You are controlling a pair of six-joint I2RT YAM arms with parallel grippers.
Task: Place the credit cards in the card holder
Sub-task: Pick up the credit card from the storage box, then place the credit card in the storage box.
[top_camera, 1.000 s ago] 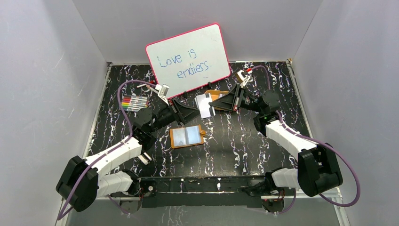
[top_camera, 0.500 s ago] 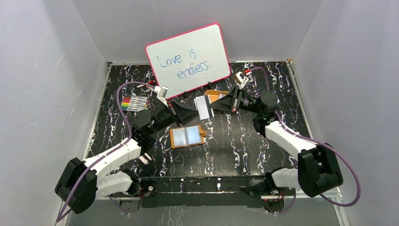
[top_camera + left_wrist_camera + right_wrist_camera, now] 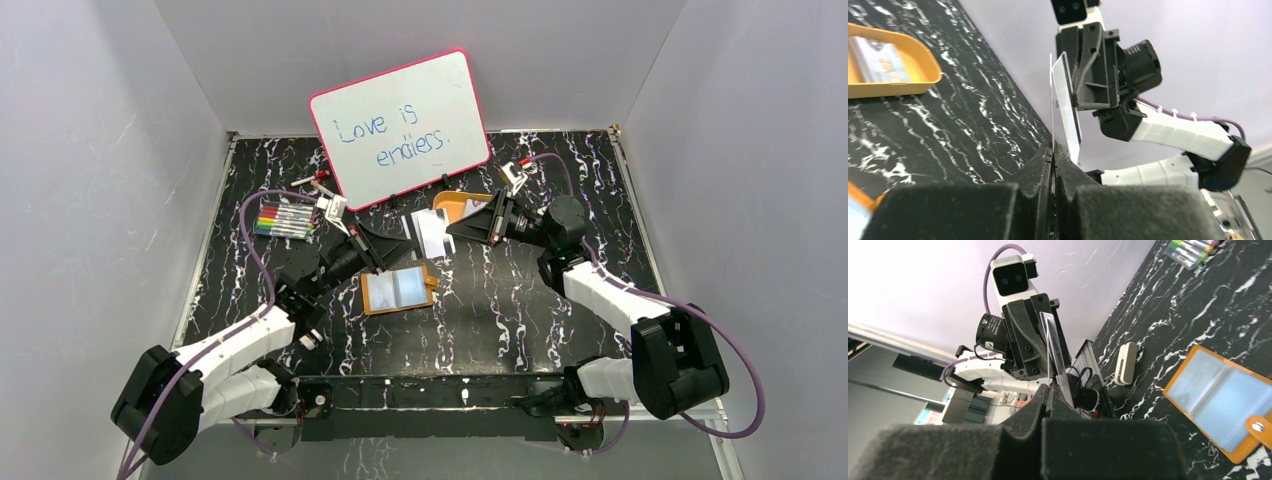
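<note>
"Two credit cards [image 3: 432, 232] are off the table [image 3: 500, 320], yes? What are they like?"

"Thin, flat, stiff rectangles with a slight gloss. From the left wrist, the edge-on card [image 3: 1051, 100] is only a pale line standing straight up. The tilted card [image 3: 1068, 107] just beside it shows a whitish-grey face with rounded corners."

"Who has them?"

"The left gripper [image 3: 1053, 148] has its black, matte, blocky fingers pressed together on the bottom of the edge-on card. From the right wrist, the right gripper [image 3: 1049, 390] is likewise clamped on the tilted card [image 3: 1054, 350], which rises from between its fingers and looks greyer at that slant. From above, both cards hang between the two grippers, which face each other in front of the pink-framed whiteboard [image 3: 400, 120]."

"And the card holder?"

"The card holder [image 3: 397, 290] lies open and flat on the black, white-veined, marble-look tabletop. It is nearer the arms' bases than the held cards and apart from them. Its border is orange-tan and leather-like. Inside are two clear, shiny sleeves that read bluish, and a small tab with a round snap sticks out on one side."

"Any other card?"

"One spare card [image 3: 880, 60], whitish with orange print, lies in the smooth orange tray [image 3: 923, 80], which has a rounded raised rim. A row of coloured markers [image 3: 285, 218] lies far left."
</note>
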